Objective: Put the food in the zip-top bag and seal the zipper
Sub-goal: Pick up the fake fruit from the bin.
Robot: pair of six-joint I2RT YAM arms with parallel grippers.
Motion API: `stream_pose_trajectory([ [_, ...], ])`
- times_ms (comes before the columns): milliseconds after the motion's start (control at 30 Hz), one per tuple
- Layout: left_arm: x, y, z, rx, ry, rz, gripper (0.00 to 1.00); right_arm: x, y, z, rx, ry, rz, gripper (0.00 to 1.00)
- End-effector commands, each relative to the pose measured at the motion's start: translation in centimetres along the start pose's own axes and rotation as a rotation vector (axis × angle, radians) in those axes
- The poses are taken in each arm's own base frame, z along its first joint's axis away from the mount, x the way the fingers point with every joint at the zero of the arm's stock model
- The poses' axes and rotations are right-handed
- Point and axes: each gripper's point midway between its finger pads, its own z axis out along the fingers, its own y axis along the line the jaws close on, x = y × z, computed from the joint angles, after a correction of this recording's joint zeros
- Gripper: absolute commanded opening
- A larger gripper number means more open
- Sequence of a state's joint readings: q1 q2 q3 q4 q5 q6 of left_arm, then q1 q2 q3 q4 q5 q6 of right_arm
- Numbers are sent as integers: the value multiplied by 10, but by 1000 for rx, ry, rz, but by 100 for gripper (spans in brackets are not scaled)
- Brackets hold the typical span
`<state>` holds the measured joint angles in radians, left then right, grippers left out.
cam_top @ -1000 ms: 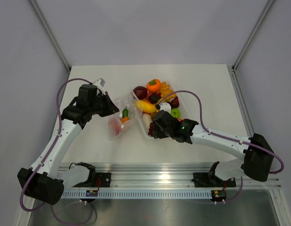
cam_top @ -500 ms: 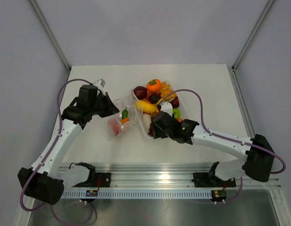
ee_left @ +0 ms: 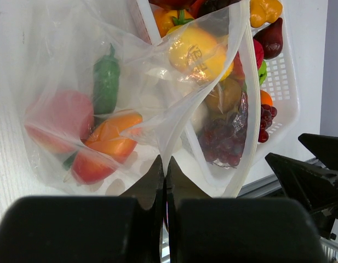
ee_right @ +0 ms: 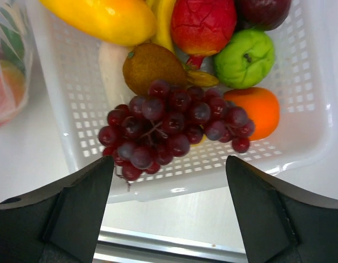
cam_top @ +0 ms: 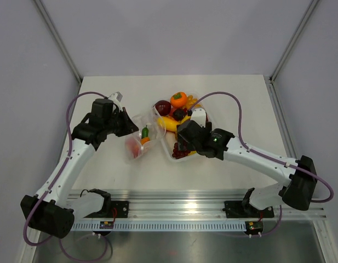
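Observation:
The clear zip-top bag [cam_top: 138,141] lies left of the white tray [cam_top: 170,152]; it holds a green pepper [ee_left: 106,81], an orange piece [ee_left: 113,137] and red pieces. My left gripper [ee_left: 164,167] is shut on the bag's mouth edge. The tray [ee_right: 174,181] holds purple grapes [ee_right: 169,123], a kiwi [ee_right: 152,67], a green apple [ee_right: 245,57], an orange [ee_right: 255,107], a red fruit [ee_right: 201,24] and a yellow piece [ee_right: 103,19]. My right gripper [ee_right: 169,175] is open above the tray's near edge, with the grapes just beyond its fingertips. It also shows in the top view [cam_top: 182,145].
More fruit fills the tray's far end: a dark red apple [cam_top: 162,107] and an orange persimmon [cam_top: 178,99]. The table's near metal rail [cam_top: 174,194] runs below the tray. Slanted frame posts stand at both back corners.
My right gripper has risen over the tray and opened wider. The left gripper and the bag have hardly moved.

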<state>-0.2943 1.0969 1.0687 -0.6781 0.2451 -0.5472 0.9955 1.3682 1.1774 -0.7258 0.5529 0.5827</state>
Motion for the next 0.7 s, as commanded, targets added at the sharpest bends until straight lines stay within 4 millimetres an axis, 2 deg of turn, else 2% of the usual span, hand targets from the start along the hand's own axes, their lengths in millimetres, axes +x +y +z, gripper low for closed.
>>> stream_pose_trajectory([
  [0, -7, -9, 0, 51, -31, 6, 0, -11, 20, -2, -37, 28, 259, 92],
  [67, -7, -10, -1, 55, -32, 7, 0, -9, 32, 4, -50, 53, 346, 91],
  [267, -5, -8, -3, 49, -34, 16, 0, 2, 37, 18, -3, 100, 455, 90],
  [533, -3, -8, -4, 57, -35, 23, 0, 12, 20, 22, 86, 83, 562, 89],
  [667, -2, -9, -2, 67, -28, 21, 0, 26, 9, 30, 179, 106, 577, 90],
])
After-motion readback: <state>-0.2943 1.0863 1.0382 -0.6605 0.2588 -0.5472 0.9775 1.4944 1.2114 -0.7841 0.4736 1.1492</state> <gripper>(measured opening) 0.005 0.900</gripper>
